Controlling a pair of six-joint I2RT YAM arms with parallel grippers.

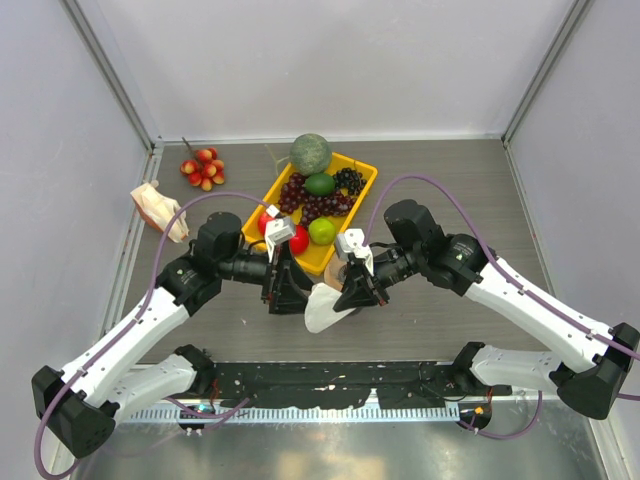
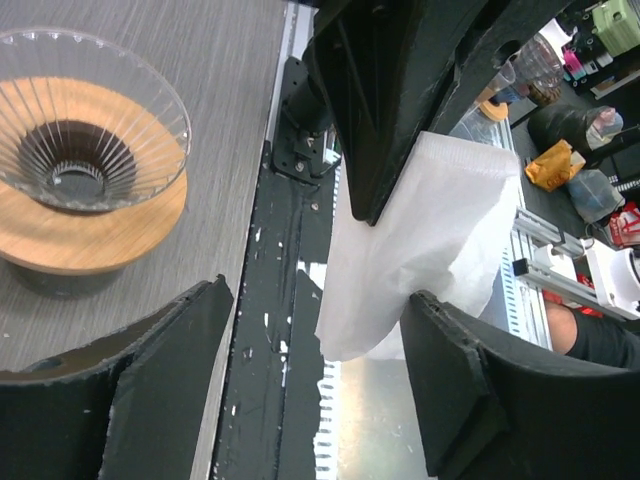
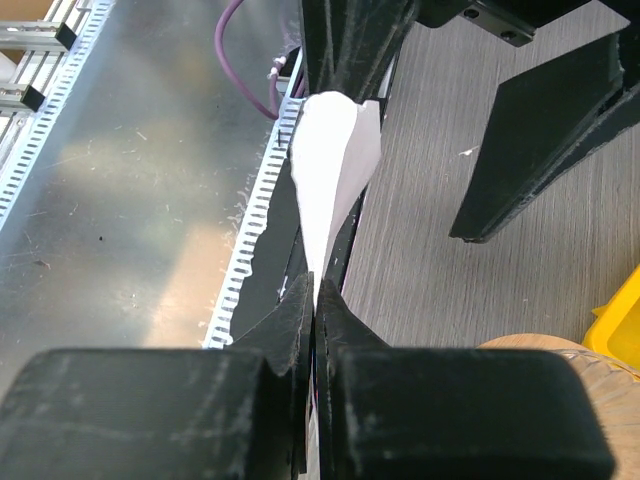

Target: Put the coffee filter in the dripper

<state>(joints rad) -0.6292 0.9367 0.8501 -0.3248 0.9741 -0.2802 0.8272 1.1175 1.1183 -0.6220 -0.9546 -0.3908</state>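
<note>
Paper this thin weighs next to nothing and has no stiffness, so expect the coffee filter (image 2: 440, 230) to flop, crease or tear if you tug it, and to slip from a loose pinch. Your right gripper (image 3: 315, 290) is clenched on one edge of it, fingers pressed flat together with the sheet between them. The filter hangs from that pinch in the air over the grey table top, folded nearly flat with only a slight bulge.

Your left gripper (image 2: 315, 300) stands released, its fingers spread either side of the filter's lower corner. One finger sits just beside the paper, and you cannot tell from here whether it touches.

The dripper (image 2: 185, 130) sits empty on a wooden ring (image 2: 120, 235), apart from the filter and off to the side.

If you take a second hold, the free edge opposite the right pinch looks best: gripping the middle would likely crush the cone shut. Close gently. The dripper looks light and only rests on its ring, so lower the paper in without pushing sideways on the rim.
</note>
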